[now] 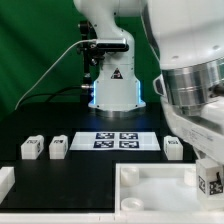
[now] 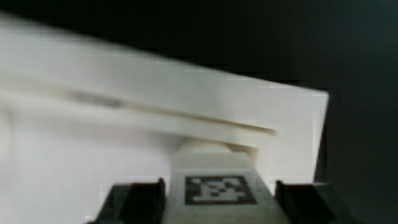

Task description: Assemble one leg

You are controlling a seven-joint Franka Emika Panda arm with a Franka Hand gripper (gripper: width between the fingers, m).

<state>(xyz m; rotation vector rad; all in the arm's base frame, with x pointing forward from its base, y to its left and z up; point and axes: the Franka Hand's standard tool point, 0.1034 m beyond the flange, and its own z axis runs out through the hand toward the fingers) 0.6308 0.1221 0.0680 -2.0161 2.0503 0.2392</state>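
Observation:
My gripper (image 2: pixel 217 208) is shut on one leg (image 2: pixel 222 186), a small white block with a black-and-white tag facing the wrist camera. The dark fingers (image 2: pixel 132 206) press on both its sides. In the exterior view the held leg (image 1: pixel 210 181) hangs at the lower right, over the right end of the large white square piece (image 1: pixel 150 186). In the wrist view that piece (image 2: pixel 143 110) fills the area under the leg, with a groove across it. Three more legs lie on the black table: two (image 1: pixel 32 147) (image 1: pixel 58 146) on the exterior view's left and one (image 1: pixel 172 148) on its right.
The marker board (image 1: pixel 116 139) lies flat in front of the robot base (image 1: pixel 113 85). A white part (image 1: pixel 5 181) sits at the exterior view's lower left edge. The arm's large wrist (image 1: pixel 195 85) fills the upper right.

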